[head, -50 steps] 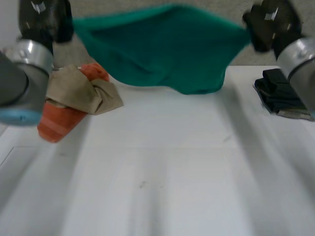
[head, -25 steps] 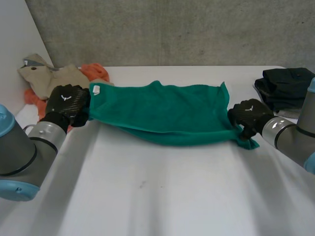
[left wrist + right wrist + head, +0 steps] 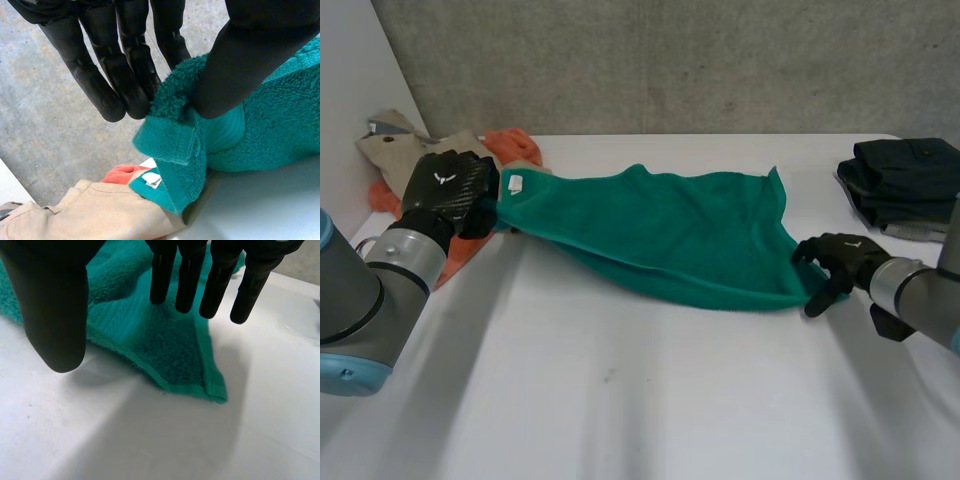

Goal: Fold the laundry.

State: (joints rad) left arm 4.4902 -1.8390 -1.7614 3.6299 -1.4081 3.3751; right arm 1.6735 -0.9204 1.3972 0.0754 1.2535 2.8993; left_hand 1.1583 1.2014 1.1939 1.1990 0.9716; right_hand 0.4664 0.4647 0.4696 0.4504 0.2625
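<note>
A green towel (image 3: 670, 235) lies folded in half across the back of the white table (image 3: 640, 400), a white tag at its left corner. My left hand (image 3: 445, 190) is shut on that left corner; in the left wrist view its thumb (image 3: 235, 65) pinches the towel (image 3: 260, 125) against the fingers (image 3: 120, 75). My right hand (image 3: 835, 260) is down at the towel's right corner with fingers spread and nothing between them. In the right wrist view that corner (image 3: 185, 360) lies flat on the table below the straight fingers (image 3: 200, 280).
A tan garment (image 3: 425, 150) on an orange cloth (image 3: 510, 145) is heaped at the back left, behind my left hand. A dark folded pile (image 3: 905, 180) sits at the back right. A grey wall runs behind the table.
The towel has come down from the air onto the table. My right hand has let go of the right corner; my left hand still holds its corner.
</note>
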